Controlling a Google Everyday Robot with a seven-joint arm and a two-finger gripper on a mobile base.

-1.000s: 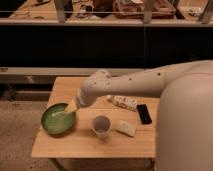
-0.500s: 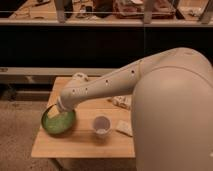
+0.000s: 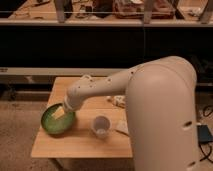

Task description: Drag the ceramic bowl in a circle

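The ceramic bowl (image 3: 56, 121) is a wide, shallow, glossy green bowl with a darker rim, sitting near the left edge of the wooden table (image 3: 70, 145). My white arm reaches down and left across the table. My gripper (image 3: 61, 113) is above the bowl, over its right half. The arm's wrist hides the bowl's upper right rim.
A small white cup (image 3: 101, 126) stands just right of the bowl, near the table's middle. A pale flat item (image 3: 122, 128) and a packet (image 3: 117, 100) lie farther right, partly hidden by my arm. A dark shelf runs behind the table.
My arm has swung further left and towards the camera, covering more of the table's right side. The bowl has stayed in place with the gripper above it.
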